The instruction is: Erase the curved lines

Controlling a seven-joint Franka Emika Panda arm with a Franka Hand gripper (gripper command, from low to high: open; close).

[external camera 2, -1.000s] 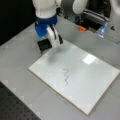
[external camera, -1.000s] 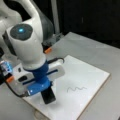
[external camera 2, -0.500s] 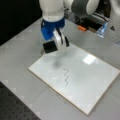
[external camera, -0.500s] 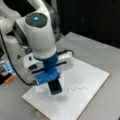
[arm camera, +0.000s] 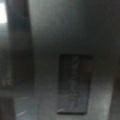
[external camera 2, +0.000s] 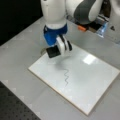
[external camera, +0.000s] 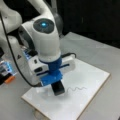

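The curve lines (external camera: 76, 88) are one thin dark squiggle on the white board (external camera: 96, 75), unbroken in both front views (external camera 2: 66, 76). My gripper (external camera: 56, 83), with a blue mount above its fingers, is shut on a black eraser block (external camera: 58, 88). The block sits just left of the squiggle's near end. In a front view the eraser block (external camera 2: 53, 52) hangs over the board (external camera 2: 96, 82) near its upper left edge, with its shadow apart from it. The wrist view shows only a dark rectangular shape (arm camera: 73, 83).
The board lies on a grey table (external camera 2: 22, 50). An orange object (external camera 2: 81, 27) and a blue-lit device (external camera 2: 102, 26) sit behind the arm's base, also at a front view's left (external camera: 10, 79). A black perforated surface (external camera 2: 15, 110) borders the table.
The arm has carried the eraser block from beside the board's edge in over the board, closer to the squiggle. The squiggle looks the same.
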